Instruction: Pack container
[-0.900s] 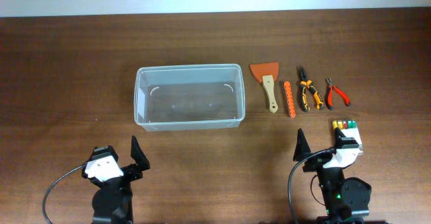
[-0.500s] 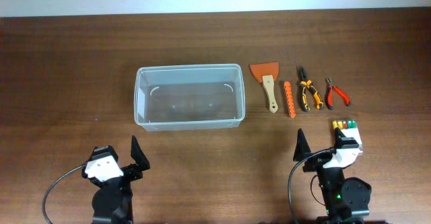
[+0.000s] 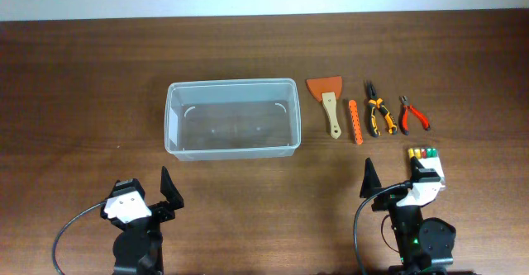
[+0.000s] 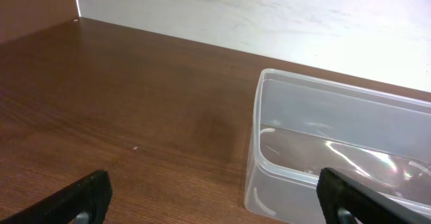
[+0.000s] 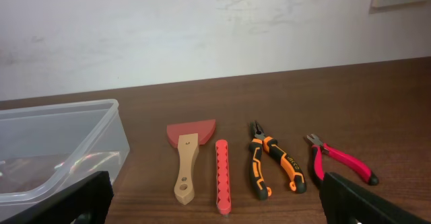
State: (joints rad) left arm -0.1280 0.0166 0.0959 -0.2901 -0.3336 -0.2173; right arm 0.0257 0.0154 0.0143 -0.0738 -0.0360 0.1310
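Note:
The clear plastic container [image 3: 231, 118] stands empty at mid table; it also shows in the left wrist view [image 4: 337, 150] and the right wrist view [image 5: 54, 150]. To its right lie a scraper with a wooden handle [image 3: 329, 103] [image 5: 187, 157], a red bit holder strip [image 3: 355, 121] [image 5: 222, 175], orange-black pliers [image 3: 378, 114] [image 5: 269, 163] and red pliers [image 3: 412, 114] [image 5: 340, 162]. My left gripper [image 3: 147, 196] [image 4: 215, 200] is open and empty near the front edge, short of the container. My right gripper [image 3: 397, 184] [image 5: 215, 200] is open and empty, in front of the tools.
A small clear box of coloured bits [image 3: 421, 154] sits just beside my right gripper. A white wall [image 5: 202, 29] rises behind the table's far edge.

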